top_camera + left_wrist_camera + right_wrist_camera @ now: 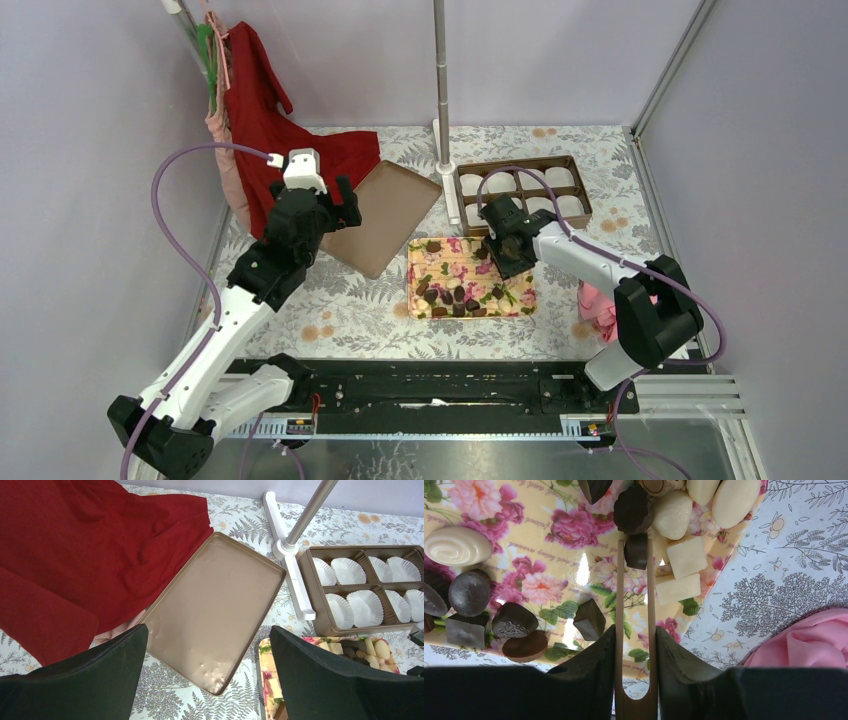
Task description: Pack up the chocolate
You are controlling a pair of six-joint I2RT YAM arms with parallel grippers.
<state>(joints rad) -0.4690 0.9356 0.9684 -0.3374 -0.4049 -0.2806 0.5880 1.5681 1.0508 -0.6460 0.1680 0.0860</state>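
I have the right gripper (pixel 636 635) squeezed onto wooden tongs (pixel 620 595), whose tips pinch one dark square chocolate piece (pixel 636 551) over the floral tray (pixel 549 550). The remaining chocolates (pixel 458 296) lie on that tray (pale ones among the dark). The left gripper (pixel 207 630) hangs with fingers wide apart over the brown lid (pixel 220 605), beside the red cloth (pixel 75 540).
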